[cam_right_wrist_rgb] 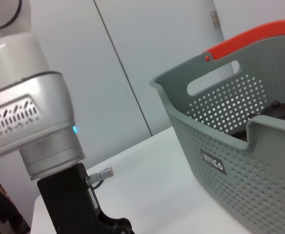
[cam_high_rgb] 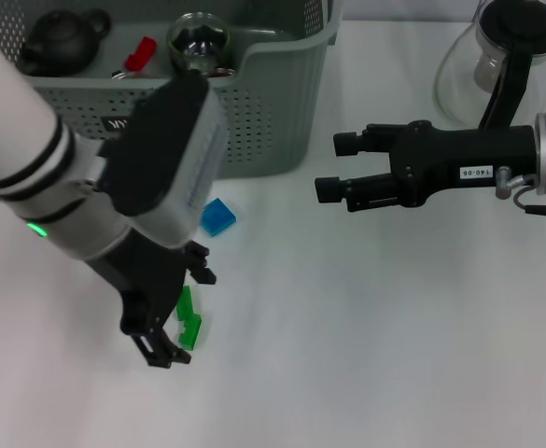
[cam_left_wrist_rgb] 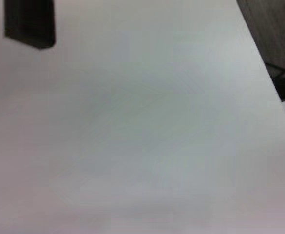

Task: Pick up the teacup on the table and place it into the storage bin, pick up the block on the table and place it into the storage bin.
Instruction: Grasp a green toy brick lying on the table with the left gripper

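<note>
Left claw [cam_high_rgb: 181, 313] straddles green block [cam_high_rgb: 189, 320], fingers apart; right claw [cam_high_rgb: 333, 166] apart beside storage bin [cam_high_rgb: 273, 121].

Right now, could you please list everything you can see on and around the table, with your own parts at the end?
storage bin: one, grey-green, perforated, at the table's back
teapot: one, dark, inside the bin
red piece: one, inside the bin
glass cup: one, clear, inside the bin
blue block: one, on the table just before the bin
green block: one, on the table, at the left gripper's jaws
glass pitcher: one, clear with a black handle, at the table's back right
table: one, white
left gripper: one, black, lowered over the green block
right gripper: one, black, jaws open, held right of the bin
</note>
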Robot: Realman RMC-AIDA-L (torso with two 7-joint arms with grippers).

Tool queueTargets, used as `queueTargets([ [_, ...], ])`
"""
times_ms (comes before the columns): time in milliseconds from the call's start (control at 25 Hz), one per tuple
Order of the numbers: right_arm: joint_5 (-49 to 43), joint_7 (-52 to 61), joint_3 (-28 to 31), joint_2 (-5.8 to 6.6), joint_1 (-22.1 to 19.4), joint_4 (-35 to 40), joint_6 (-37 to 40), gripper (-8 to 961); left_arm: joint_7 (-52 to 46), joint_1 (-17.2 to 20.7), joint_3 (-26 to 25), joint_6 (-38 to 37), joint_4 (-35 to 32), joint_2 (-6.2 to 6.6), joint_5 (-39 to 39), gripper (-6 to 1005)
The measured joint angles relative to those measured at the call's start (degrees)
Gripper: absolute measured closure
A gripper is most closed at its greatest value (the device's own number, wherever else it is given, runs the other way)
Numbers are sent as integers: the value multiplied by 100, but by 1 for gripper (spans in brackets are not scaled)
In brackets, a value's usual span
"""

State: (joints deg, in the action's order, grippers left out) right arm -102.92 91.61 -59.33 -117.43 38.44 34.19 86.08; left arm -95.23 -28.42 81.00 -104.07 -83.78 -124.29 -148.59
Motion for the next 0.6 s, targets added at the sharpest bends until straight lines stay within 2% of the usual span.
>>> queueTargets([
  [280,1,-39,1,3,5,0,-11,13,-238,-17,722,554,152,-4,-413,48],
  [600,-30,-72,-37,10,6,0,6,12,-275,-24,1090,659,167,-9,-471,47],
])
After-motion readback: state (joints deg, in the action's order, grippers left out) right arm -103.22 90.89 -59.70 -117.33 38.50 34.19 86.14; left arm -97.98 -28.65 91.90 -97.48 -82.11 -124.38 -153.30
